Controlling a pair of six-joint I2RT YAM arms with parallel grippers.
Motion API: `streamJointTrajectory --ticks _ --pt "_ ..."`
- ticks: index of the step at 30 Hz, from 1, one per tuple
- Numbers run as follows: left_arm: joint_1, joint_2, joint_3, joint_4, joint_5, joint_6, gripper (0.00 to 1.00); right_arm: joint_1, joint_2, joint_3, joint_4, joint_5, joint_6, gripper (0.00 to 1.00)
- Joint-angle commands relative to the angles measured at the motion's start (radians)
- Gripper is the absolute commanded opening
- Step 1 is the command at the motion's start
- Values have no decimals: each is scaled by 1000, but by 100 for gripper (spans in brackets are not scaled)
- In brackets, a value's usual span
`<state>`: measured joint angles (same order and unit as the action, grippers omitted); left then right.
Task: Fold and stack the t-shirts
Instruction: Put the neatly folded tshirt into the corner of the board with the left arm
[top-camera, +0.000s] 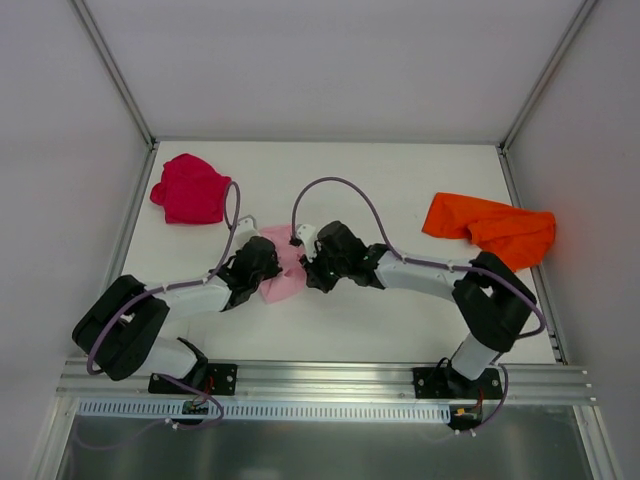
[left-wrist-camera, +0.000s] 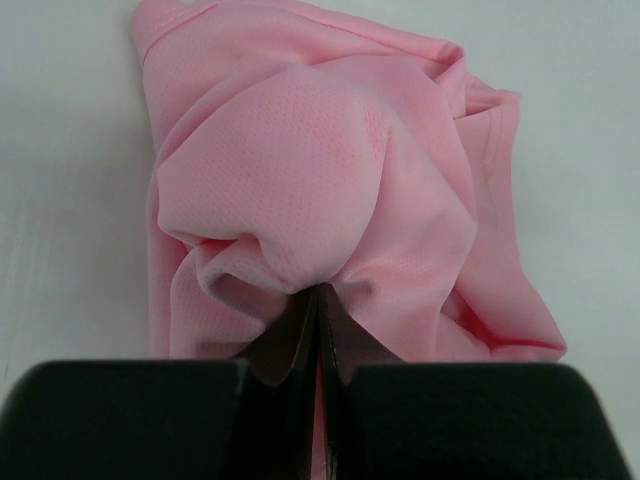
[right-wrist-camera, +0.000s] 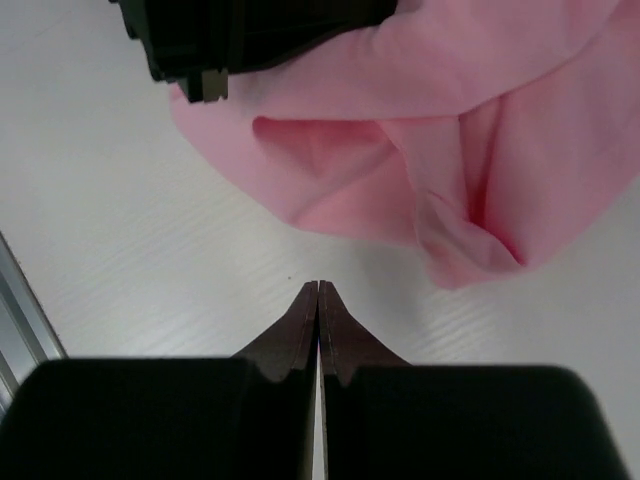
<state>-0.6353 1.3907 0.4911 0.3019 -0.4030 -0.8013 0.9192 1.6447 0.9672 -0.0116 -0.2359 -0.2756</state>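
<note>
The light pink t-shirt (top-camera: 287, 270) lies crumpled at the middle of the white table (top-camera: 400, 180), between both grippers. My left gripper (top-camera: 270, 270) is shut on a bunched fold of it; in the left wrist view the cloth (left-wrist-camera: 330, 150) puckers right at the closed tips (left-wrist-camera: 318, 292). My right gripper (top-camera: 308, 268) is shut with nothing in it, its tips (right-wrist-camera: 318, 286) over bare table just short of the pink hem (right-wrist-camera: 450, 150). The crimson t-shirt (top-camera: 190, 190) is heaped at the back left. At the right edge lies the rumpled orange t-shirt (top-camera: 492, 228).
White walls with metal posts enclose the table on three sides. A metal rail (top-camera: 320, 378) carrying the arm bases runs along the near edge. The left gripper's black body (right-wrist-camera: 240, 35) shows at the top of the right wrist view, close to the right fingers.
</note>
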Motion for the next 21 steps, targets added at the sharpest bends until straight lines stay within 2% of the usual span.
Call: streamJointTrajectory --ticks 1,5,12,17,21 --pt "-3 -47 -34 6 -20 4 0 -23 75 105 19 -144 -34 1" --pt "-3 -103 -63 13 -19 8 0 -54 203 256 -31 -177 -34 1" --pt "-4 -167 -101 6 -19 17 0 -103 294 363 -68 -166 -11 1" --pt "-3 -188 -117 -15 -49 22 0 -141 305 374 -105 -96 -13 1" --pt "-3 -191 -120 -27 -65 24 0 -148 299 376 -145 50 -28 1"
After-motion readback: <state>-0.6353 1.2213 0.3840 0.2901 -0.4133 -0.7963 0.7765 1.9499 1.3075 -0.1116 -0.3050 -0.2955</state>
